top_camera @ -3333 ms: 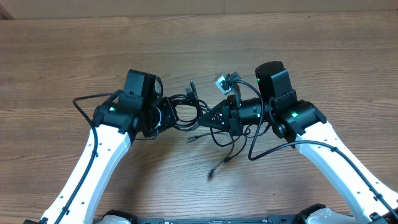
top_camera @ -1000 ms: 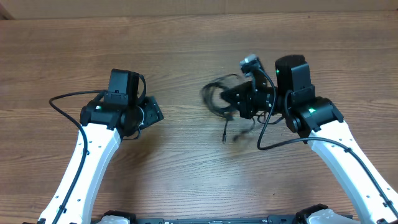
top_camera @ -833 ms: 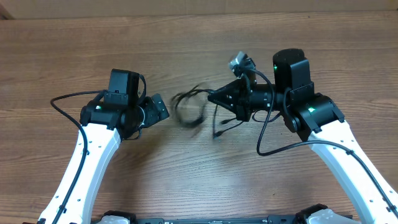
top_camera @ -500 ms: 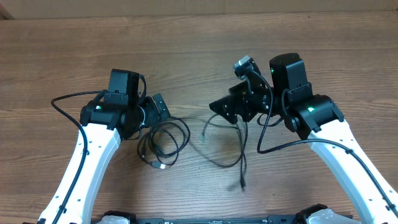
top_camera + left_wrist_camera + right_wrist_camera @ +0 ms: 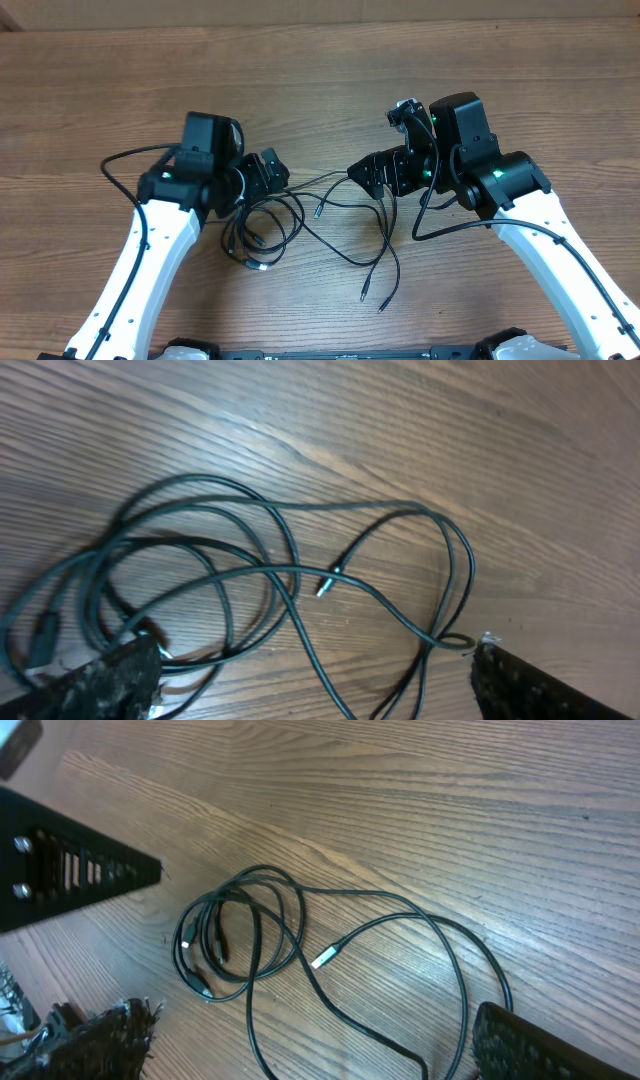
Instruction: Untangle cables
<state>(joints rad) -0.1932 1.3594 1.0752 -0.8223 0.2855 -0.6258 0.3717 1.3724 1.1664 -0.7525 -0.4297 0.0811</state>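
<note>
**Cable lot on wood-grain tabletop, both grippers empty**

Item: thin black flexible cords [image 5: 262, 232] with small plug tips, lying flat on the brown wooden table [image 5: 320, 70] between the two arms. One bunched coil lies just beside the left gripper [image 5: 272, 172]. One wide loop runs out below the right gripper [image 5: 365, 176]. Strands overlap, so the number of cords cannot be told; at least four plug tips show from overhead. Grippers: two, each with jaws spread wide, nothing held between them
</note>
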